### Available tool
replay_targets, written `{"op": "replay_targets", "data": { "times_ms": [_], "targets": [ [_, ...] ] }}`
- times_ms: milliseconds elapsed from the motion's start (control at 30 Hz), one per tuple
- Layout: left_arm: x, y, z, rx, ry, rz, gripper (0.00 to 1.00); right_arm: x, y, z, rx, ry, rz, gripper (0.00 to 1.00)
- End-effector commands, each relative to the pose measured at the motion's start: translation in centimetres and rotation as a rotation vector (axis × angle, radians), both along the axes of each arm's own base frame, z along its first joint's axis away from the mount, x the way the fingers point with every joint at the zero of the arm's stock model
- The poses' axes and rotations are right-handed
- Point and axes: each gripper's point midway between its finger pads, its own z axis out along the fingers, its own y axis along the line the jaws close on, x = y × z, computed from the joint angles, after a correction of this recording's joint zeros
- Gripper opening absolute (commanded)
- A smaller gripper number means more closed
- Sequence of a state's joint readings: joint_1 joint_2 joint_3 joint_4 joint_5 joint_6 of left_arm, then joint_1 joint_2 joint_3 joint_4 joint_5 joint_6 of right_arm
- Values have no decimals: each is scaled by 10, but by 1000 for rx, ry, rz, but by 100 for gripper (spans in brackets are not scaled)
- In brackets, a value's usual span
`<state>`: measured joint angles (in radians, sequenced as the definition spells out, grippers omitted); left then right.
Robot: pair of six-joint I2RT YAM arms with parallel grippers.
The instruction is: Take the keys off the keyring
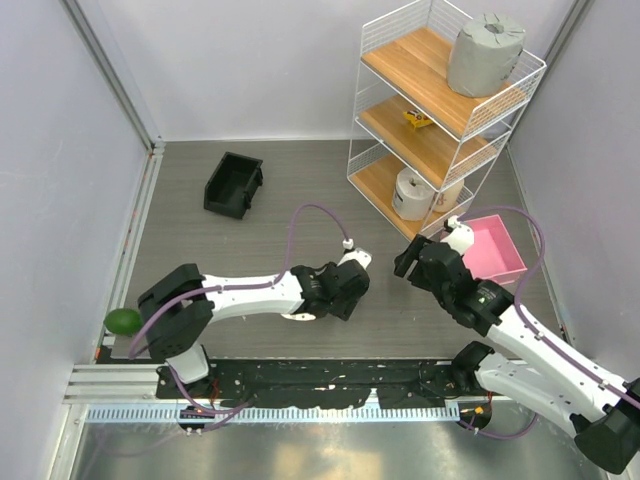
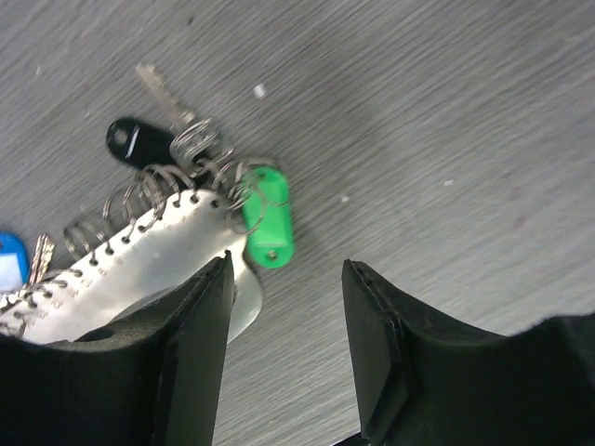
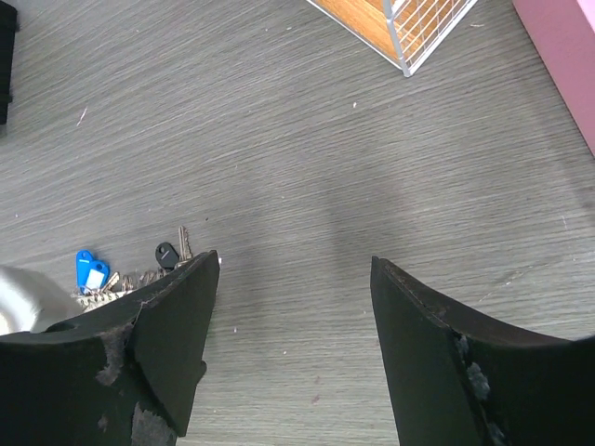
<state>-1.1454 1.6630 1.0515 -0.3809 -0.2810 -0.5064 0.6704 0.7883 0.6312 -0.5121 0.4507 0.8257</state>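
Note:
In the left wrist view the keyring (image 2: 153,265) is a silver plate with a row of holes and several small wire rings, lying on the grey table. On its rings hang a green-headed key (image 2: 268,218), a black-headed key (image 2: 130,141) and a blue-headed key (image 2: 7,260) at the frame's edge. No yellow key shows. My left gripper (image 2: 286,344) is open and empty just above the table, its left finger (image 2: 186,362) in front of the plate's end. My right gripper (image 3: 293,269) is open and empty, to the right of the bunch; the blue key (image 3: 90,271) and black key (image 3: 167,254) show there. From above, the left gripper (image 1: 345,285) hides the bunch and the right gripper (image 1: 410,260) is close by.
A black bin (image 1: 234,184) stands at the back left. A wire shelf with wooden boards (image 1: 440,110) holds rolls at the back right. A pink tray (image 1: 495,247) lies beside the right arm. A green ball-like fruit (image 1: 124,320) sits at the left edge.

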Motion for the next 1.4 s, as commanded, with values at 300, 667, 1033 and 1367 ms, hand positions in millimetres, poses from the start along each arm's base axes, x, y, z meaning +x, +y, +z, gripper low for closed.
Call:
{"op": "replay_targets", "data": {
  "times_ms": [300, 667, 1033, 1367],
  "targets": [
    [-2, 1, -12, 38, 25, 110, 45, -2, -12, 4, -3, -29, -24, 73],
    [9, -3, -26, 127, -3, 119, 48, -5, -11, 4, 20, -26, -19, 73],
    [12, 7, -39, 134, 43, 160, 20, -7, -11, 7, 39, -39, -13, 73],
    [4, 18, -7, -54, 14, 164, 0, -7, 14, -1, 12, -17, 153, 71]
  ]
}}
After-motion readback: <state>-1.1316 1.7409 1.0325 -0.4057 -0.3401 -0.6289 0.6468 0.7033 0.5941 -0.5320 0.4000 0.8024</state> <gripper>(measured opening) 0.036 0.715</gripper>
